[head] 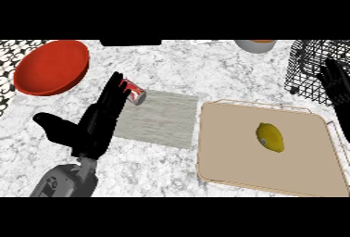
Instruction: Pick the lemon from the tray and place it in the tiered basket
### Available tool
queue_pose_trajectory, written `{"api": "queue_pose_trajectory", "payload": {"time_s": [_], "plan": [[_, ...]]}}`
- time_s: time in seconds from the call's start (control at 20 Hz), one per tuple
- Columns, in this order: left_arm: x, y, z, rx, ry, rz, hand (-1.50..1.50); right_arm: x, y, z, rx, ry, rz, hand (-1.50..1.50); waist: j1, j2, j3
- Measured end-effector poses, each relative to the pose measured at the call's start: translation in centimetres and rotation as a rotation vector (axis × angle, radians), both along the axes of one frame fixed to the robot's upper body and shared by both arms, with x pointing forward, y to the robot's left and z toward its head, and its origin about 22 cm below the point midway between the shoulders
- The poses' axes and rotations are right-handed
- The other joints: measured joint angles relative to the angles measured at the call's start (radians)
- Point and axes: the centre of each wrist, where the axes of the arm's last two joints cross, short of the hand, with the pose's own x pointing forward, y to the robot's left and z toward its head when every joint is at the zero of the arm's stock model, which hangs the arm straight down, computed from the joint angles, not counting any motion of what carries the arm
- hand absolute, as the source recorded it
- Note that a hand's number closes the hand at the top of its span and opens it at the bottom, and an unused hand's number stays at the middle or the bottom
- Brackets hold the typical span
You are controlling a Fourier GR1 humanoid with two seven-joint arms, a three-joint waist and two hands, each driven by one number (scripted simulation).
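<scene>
At 9 o'clock I see my left hand (96,125) released, straight fingers pointing to 1 o'clock, tips hiding part of a red drinks can (134,94). The yellow oval lemon (270,137) lies on the flat beige tray (232,162) at 4 o'clock. At 2 o'clock my right hand (336,83) rests open before the black wire tiered basket (304,65), both cut off by the edge.

Yellow lemon (270,137), tan tray (239,152), red bowl (52,67), red can (133,92), black wire basket (308,69), white-grey marbled counter (191,65)
</scene>
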Motion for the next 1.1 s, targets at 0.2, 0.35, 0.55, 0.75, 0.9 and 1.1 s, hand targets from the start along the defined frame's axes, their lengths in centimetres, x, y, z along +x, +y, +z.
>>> {"api": "queue_pose_trajectory", "payload": {"time_s": [0.2, 0.35, 0.55, 0.75, 0.9, 1.1], "plan": [[-0.3, 2.6, -0.5, 0.101, 0.012, 0.038, 0.0, -0.2, 2.7, -0.2, 0.142, -0.103, 0.151, 1.5, 0.009, 0.025, -0.017], [-0.4, 5.3, -1.4, 0.194, 0.053, 0.088, 0.0, -0.5, 3.6, -0.1, 0.158, -0.15, 0.208, 1.5, 0.009, 0.034, -0.026], [-1.2, 7.9, -2.8, 0.248, 0.102, 0.108, 0.0, -2.4, 3.5, -5.1, 0.271, -0.034, -0.058, -1.5, 0.003, 0.043, -0.029], [-1.4, 9.8, -3.7, 0.261, 0.118, 0.111, 0.0, -3.5, 4.0, -6.5, 0.275, -0.067, -0.132, -1.5, 0.004, 0.045, -0.029], [-1.3, 10.8, -3.7, 0.265, 0.125, 0.112, 0.0, -4.0, 2.9, -5.3, 0.169, -0.1, -0.138, -1.5, 0.001, 0.045, -0.03], [-1.7, 11.2, -4.0, 0.268, 0.13, 0.117, 0.0, -5.0, -0.1, -2.6, -0.108, -0.072, -0.147, -1.5, -0.005, 0.042, -0.032]]}}
